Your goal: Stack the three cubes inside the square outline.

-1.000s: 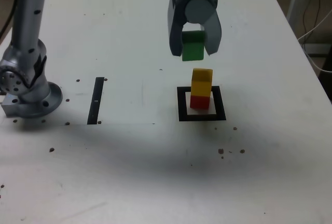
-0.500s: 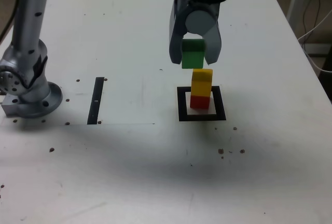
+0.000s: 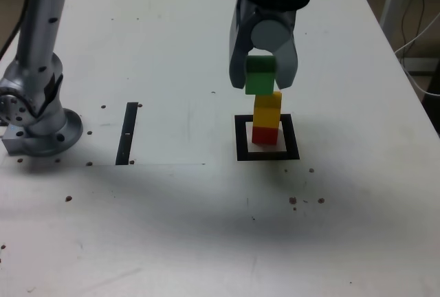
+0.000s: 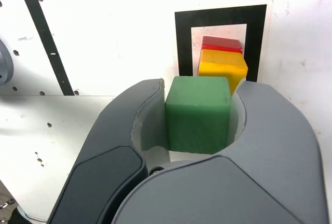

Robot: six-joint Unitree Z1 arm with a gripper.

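End effector (image 3: 263,77) clamps green cube (image 3: 260,77) above yellow cube (image 3: 267,109).

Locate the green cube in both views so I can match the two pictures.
Exterior view: the green cube is held in the hand, right above the yellow cube that sits on the red cube.
Wrist view: the green cube fills the centre, clamped between the jaws.
Shared landmark: the square outline around the yellow-on-red stack.
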